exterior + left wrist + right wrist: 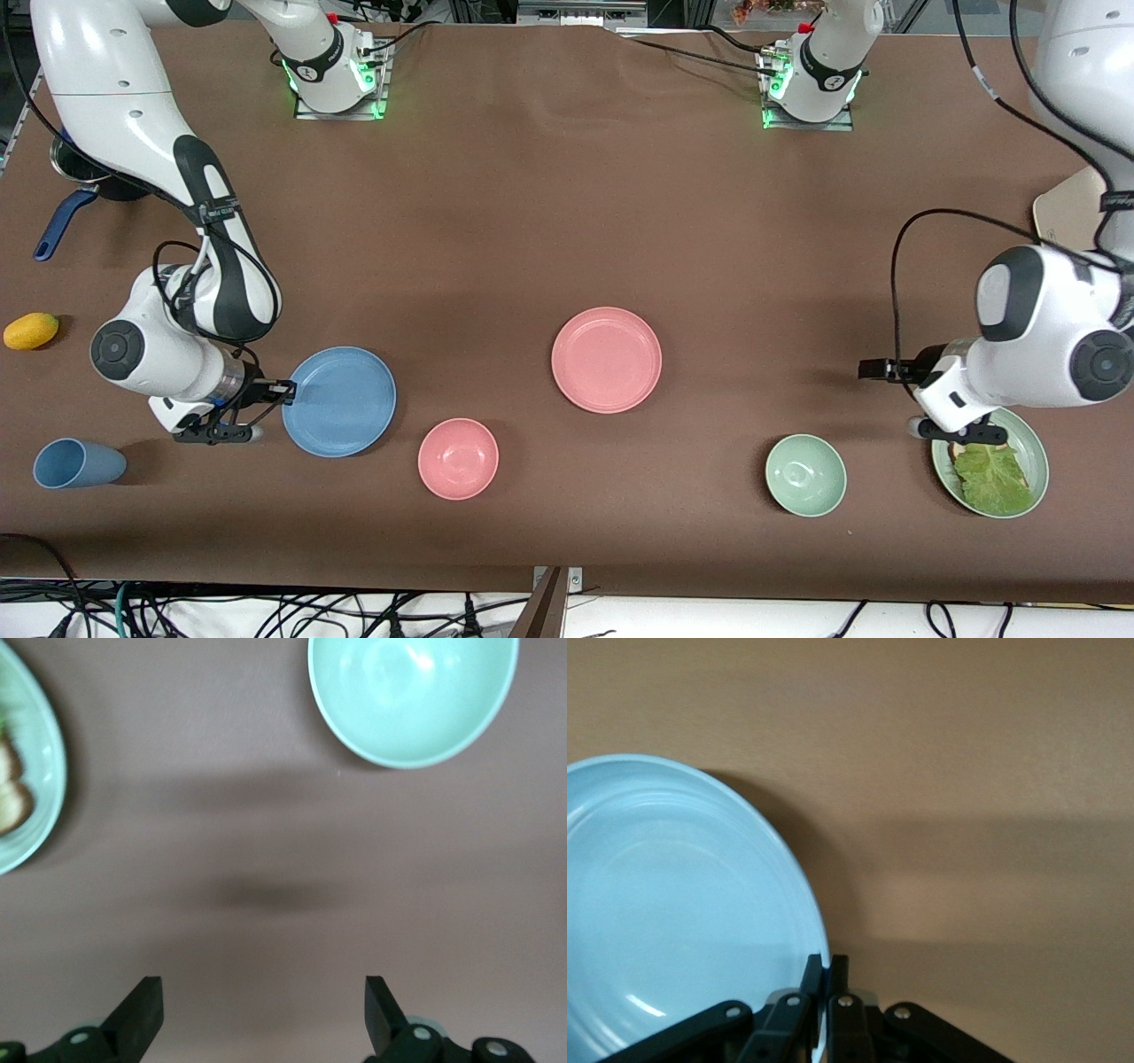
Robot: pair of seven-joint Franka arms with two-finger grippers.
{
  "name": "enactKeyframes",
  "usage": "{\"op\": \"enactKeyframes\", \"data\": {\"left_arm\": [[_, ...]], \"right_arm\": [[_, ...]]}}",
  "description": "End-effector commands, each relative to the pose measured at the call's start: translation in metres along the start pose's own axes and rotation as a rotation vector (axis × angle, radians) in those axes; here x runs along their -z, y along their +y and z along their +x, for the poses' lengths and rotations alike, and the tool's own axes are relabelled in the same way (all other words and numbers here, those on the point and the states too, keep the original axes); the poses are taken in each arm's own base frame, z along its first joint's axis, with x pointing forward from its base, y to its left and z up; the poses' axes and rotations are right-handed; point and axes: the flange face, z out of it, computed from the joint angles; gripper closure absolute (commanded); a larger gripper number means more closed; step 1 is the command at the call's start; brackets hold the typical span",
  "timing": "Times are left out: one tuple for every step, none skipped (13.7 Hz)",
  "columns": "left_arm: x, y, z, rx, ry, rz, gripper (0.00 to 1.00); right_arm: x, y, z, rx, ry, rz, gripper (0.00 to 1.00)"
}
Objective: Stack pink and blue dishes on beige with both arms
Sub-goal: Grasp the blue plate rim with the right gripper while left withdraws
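Note:
The blue plate (339, 401) lies toward the right arm's end of the table. My right gripper (285, 389) is shut on its rim at the edge facing that end. In the right wrist view the fingers (829, 970) pinch the rim of the blue plate (682, 904). The pink plate (607, 359) lies flat near the table's middle, untouched. The beige plate (1067, 213) shows at the left arm's end, partly hidden by that arm. My left gripper (874, 369) hangs open and empty over bare table, and its fingers (142, 1014) stand wide apart.
A small pink bowl (458, 458) sits nearer the front camera than the two plates. A pale green bowl (805, 474) and a green plate (1038, 447) with lettuce lie by the left gripper. A blue cup (75, 463), a yellow fruit (31, 330) and a blue-handled pot (66, 217) are at the right arm's end.

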Motion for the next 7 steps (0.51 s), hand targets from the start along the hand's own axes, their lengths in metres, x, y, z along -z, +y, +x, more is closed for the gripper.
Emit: {"op": "enactKeyframes", "data": {"left_arm": [[0.046,0.002,-0.012,-0.016,-0.027,0.028,0.00],[0.055,0.004,-0.017,-0.017,-0.036,0.030,0.00],[0.060,0.009,-0.021,-0.023,-0.043,0.031,0.00],[0.069,0.012,-0.025,-0.025,-0.041,0.036,0.00],[0.081,0.015,-0.032,-0.021,-0.036,0.041,0.00],[0.094,0.019,-0.037,-0.019,-0.023,0.027,0.00],[0.110,0.022,-0.043,-0.016,-0.002,0.022,0.00]], "right_arm": [[0.053,-0.027,0.008,0.043,-0.056,0.041,1.00],[0.071,-0.038,0.005,0.053,-0.077,0.052,1.00],[0.088,-0.053,0.001,0.066,-0.084,0.066,1.00],[0.102,-0.067,-0.003,0.065,-0.088,0.075,1.00],[0.111,-0.085,-0.006,0.053,-0.090,0.089,1.00],[0.120,-0.104,-0.009,0.031,-0.086,0.100,1.00],[0.122,-0.127,-0.013,0.023,-0.090,0.112,1.00]]}}
